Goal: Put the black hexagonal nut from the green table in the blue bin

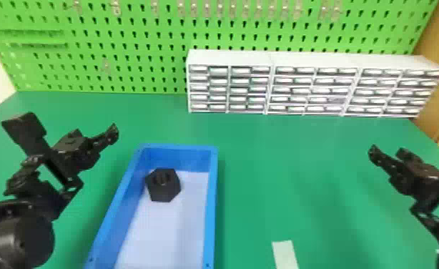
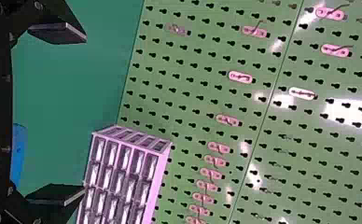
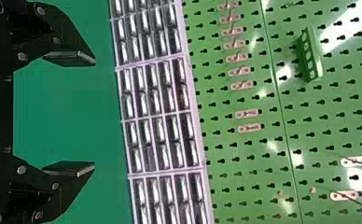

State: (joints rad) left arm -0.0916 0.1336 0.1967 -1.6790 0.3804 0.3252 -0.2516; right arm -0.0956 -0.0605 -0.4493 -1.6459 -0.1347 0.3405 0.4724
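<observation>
The black hexagonal nut (image 1: 163, 186) lies inside the blue bin (image 1: 211, 214), near its far left corner. Left of the bin, my left gripper (image 1: 97, 139) is held above the green table (image 1: 283, 171); in the left wrist view the left gripper (image 2: 79, 114) is open with nothing between its fingers, and a bit of the blue bin (image 2: 18, 154) shows behind it. My right gripper (image 1: 386, 153) is at the far right side of the table, well apart from the bin. The right gripper (image 3: 93, 112) is open and holds nothing in the right wrist view.
A white drawer cabinet (image 1: 311, 60) stands at the back right of the table, against a green pegboard (image 1: 129, 43) with hooks. A pale strip (image 1: 285, 254) lies on the table right of the bin, at the near edge of the head view.
</observation>
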